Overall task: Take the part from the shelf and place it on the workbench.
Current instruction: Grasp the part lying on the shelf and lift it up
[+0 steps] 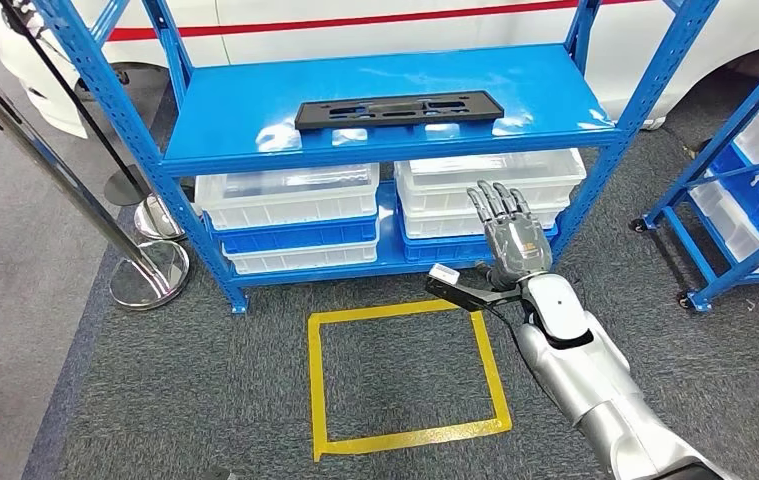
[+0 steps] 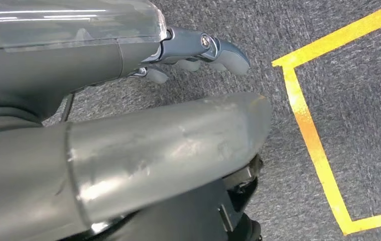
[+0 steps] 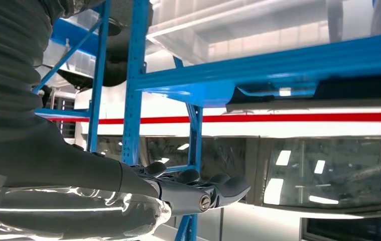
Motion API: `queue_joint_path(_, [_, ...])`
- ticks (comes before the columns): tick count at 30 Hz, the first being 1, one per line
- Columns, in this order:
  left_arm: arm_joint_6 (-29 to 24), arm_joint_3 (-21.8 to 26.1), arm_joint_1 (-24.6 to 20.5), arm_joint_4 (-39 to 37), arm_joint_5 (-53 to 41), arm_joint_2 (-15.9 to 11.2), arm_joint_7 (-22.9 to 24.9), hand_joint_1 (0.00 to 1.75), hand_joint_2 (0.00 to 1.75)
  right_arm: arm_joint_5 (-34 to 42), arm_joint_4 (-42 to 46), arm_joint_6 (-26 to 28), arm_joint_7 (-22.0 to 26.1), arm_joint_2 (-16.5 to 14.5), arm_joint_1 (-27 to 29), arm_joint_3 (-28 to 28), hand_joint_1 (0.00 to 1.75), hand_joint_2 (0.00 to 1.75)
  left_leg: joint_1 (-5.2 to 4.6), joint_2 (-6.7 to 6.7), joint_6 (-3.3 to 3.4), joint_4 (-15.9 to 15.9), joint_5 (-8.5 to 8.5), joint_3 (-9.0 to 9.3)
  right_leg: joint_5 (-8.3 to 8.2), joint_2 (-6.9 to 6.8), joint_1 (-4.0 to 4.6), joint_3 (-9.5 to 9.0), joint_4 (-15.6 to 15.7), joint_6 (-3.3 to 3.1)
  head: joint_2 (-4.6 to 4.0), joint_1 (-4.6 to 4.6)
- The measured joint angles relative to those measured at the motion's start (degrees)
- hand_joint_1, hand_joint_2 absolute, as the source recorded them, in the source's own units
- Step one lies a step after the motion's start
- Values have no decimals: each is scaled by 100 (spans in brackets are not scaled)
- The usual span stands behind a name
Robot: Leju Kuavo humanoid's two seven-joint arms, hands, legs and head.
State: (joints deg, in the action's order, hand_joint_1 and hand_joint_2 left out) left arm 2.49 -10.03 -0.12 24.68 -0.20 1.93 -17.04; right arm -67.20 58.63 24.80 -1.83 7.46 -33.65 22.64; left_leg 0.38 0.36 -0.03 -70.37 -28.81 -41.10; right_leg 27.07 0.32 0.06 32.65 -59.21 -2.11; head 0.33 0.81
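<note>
One part (image 1: 399,110) on your shelf (image 1: 255,125) top | right hand (image 1: 511,235) below shelf front, fingers spread, empty | left hand (image 2: 198,50) fingers apart, empty

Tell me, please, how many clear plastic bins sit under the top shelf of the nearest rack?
4: two stacked on the left, two stacked on the right; more may be hidden behind.

The part (image 1: 398,110) lies on the shelf (image 1: 255,120). Below it, bins (image 1: 285,195) stand side by side. The right hand (image 1: 508,235) is before the right bins (image 1: 490,180), above the floor square (image 1: 407,365).
</note>
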Motion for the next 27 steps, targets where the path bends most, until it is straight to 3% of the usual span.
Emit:
queue_joint_path(2, [-5,0,-3,0,-1,-7,-3,0,0,70,48,41,14,-18,-2,0,0,175,-39,1,89,756,471,252,82,1,15,-99,4,14,0,-2])
queue_joint_path(3, [-8,0,-10,1,-1,-11,-7,0,0,101,68,66,21,-27,-5,0,0,175,-67,-1,127,1019,574,350,112,3,12,-122,10,35,0,-3])
queue_joint_path(6, [-12,-2,-10,17,-7,-18,-13,0,0,143,123,104,38,-45,17,0,0,175,-123,-11,216,1261,573,478,116,4,-17,-158,-10,141,0,-3])
queue_joint_path(8, [-15,-2,-11,28,-9,-19,-14,0,0,144,162,121,44,-51,24,0,0,175,-104,-12,274,1347,583,614,116,-3,-28,-104,-228,197,0,-4])
queue_joint_path(9, [-16,-1,-25,31,-7,-21,-14,0,0,145,175,134,48,-54,17,0,0,175,-90,-13,301,1373,567,684,169,-3,-36,23,-460,225,0,-4])
queue_joint_path(11, [-17,-1,-52,33,-7,-25,-13,0,0,153,185,154,51,-57,18,0,0,175,-72,-16,334,1386,503,769,387,-4,-67,457,-1087,290,0,-4])
queue_joint_path(13, [-16,-2,-46,33,-12,-22,-11,0,0,169,184,158,54,-57,43,-1,0,175,-55,-23,316,1379,414,855,577,-7,-107,837,-1459,341,0,-4])
queue_joint_path(14, [-15,-2,-36,33,-16,-20,-10,0,0,180,184,158,55,-57,52,-1,0,175,-41,-25,295,1373,363,911,545,-11,-124,909,-1409,358,0,-4])
queue_joint_path(15, [-15,-2,-30,33,-18,-19,-9,0,0,190,184,158,56,-57,56,-2,0,175,-24,-27,270,1363,305,976,390,-19,-138,887,-1184,372,0,-4])
queue_joint_path(17, [-15,-2,-36,34,-17,-19,-10,0,0,202,183,156,56,-57,57,-2,0,175,0,-27,205,1329,177,1106,-129,-46,-160,711,-501,394,0,-5])
queue_joint_path(19, [-15,-2,-55,36,-11,-20,-11,0,0,203,181,148,61,-58,59,-2,0,175,-4,-28,121,1311,70,1154,-451,-65,-149,587,-69,342,0,-3])
queue_joint_path(21, [-15,-2,-67,37,-8,-21,-11,0,0,203,183,142,65,-61,63,-2,0,175,-8,-29,40,1269,42,1159,-466,-51,-132,555,1,244,0,-1])
queue_joint_path(23, [-15,-2,-74,42,-9,-21,-11,0,0,203,189,143,66,-62,62,-2,0,175,11,-28,-6,1015,74,1070,-432,-35,-132,491,10,164,0,-2])
queue_joint_path(25, [-15,-3,-79,45,-9,-19,-12,0,0,203,193,140,69,-72,55,-2,0,175,30,-28,-32,435,4,737,-359,-32,-119,396,17,93,0,-2])
queue_joint_path(27, [-14,-5,-73,46,-11,-16,-10,0,0,198,191,123,81,-92,60,-1,0,175,33,-28,-53,-198,-301,287,-266,-25,-88,299,16,50,0,-1])
